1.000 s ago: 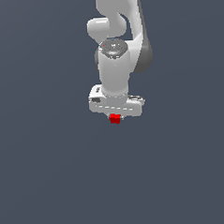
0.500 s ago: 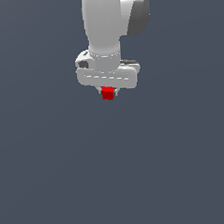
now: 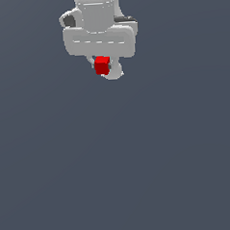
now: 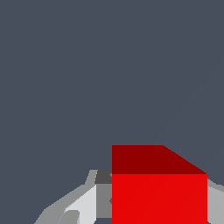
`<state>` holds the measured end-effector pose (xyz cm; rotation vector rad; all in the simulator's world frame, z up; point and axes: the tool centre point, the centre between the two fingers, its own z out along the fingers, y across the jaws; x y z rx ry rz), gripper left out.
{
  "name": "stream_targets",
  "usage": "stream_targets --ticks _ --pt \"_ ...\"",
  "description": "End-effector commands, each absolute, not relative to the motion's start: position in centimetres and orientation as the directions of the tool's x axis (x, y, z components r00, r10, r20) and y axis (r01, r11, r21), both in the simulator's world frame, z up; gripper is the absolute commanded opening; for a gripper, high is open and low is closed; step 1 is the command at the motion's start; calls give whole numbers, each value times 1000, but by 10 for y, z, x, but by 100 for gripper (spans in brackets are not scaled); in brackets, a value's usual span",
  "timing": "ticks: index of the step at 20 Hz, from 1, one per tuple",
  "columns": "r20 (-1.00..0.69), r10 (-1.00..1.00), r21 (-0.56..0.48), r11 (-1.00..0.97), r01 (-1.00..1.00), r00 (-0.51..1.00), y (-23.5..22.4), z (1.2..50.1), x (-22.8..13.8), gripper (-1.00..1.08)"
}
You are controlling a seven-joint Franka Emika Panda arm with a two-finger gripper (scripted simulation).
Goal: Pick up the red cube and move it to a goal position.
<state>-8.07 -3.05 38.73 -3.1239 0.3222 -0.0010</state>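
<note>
Claw [image 3: 106, 69]: closing around the red cube [image 3: 102, 65], white fingers pressing on either side.
Red cube: sitting in the upper middle of the exterior frame, hanging under the white arm [image 3: 97, 21], clear of the grey floor [image 3: 116, 174].
Wrist view: cube [image 4: 158, 188] filling the foreground between the fingers [image 4: 83, 203].

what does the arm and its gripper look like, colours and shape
The arm is a smooth white rounded column with dark grey joint patches. The gripper has a wide, boxy white body with rounded corners and short pale grey fingers. No cables or markings show.
</note>
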Motion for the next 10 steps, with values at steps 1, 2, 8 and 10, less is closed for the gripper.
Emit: stream_targets --ticks 1,2,8,10 --pt "0 -204 -1 -979 -204 979 -34 406 -88 -100" --pt "0 -204 -1 -979 -204 979 -36 412 -90 -100" --pt "0 -203 0 -979 -203 979 -41 438 -98 -100" --pt "0 -203 0 -979 -203 979 -42 442 -99 -100"
